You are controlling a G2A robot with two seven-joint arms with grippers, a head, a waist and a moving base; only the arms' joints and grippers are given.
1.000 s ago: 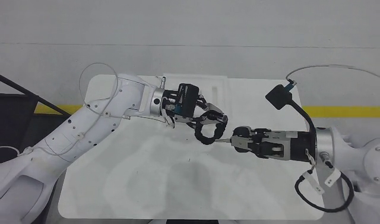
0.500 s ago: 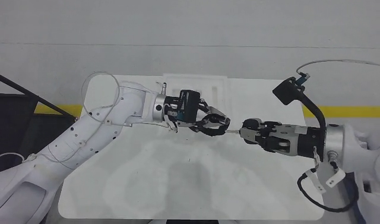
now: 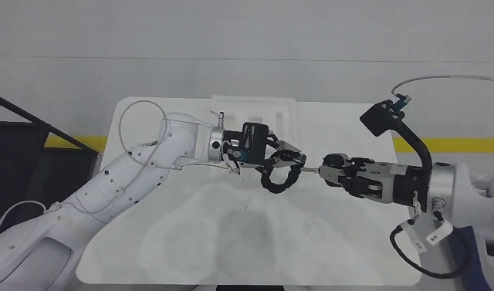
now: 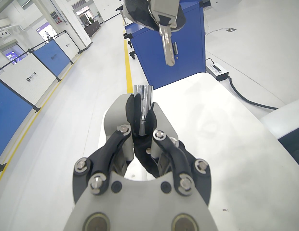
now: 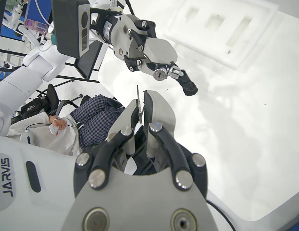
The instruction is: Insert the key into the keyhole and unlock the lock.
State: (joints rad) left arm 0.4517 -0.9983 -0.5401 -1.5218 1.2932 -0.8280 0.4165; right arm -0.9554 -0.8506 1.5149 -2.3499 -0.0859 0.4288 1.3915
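My left gripper [image 3: 287, 158] is shut on the lock's chrome cylinder [image 4: 143, 102], held above the middle of the table. The lock's black cable [image 3: 279, 181] hangs in a loop below it. The keyhole [image 5: 159, 74] on the cylinder's end faces my right gripper [image 3: 326, 171]. That gripper is shut on the head of a silver key [image 4: 168, 46], whose blade points at the lock. The key tip [image 3: 306, 170] stops short of the keyhole with a small gap, a little off its axis. In the right wrist view the key [image 5: 139, 97] shows edge-on between the fingers.
A white foam tray [image 3: 255, 108] with rectangular recesses lies at the table's far edge, behind the left gripper. The white table [image 3: 193, 237] extends under both arms. A blue cabinet [image 4: 188, 37] stands beyond the table's end.
The left gripper carried the lock to the right and the cable loop swung up, then down. The right gripper drew back to the right and farther from me with the key.
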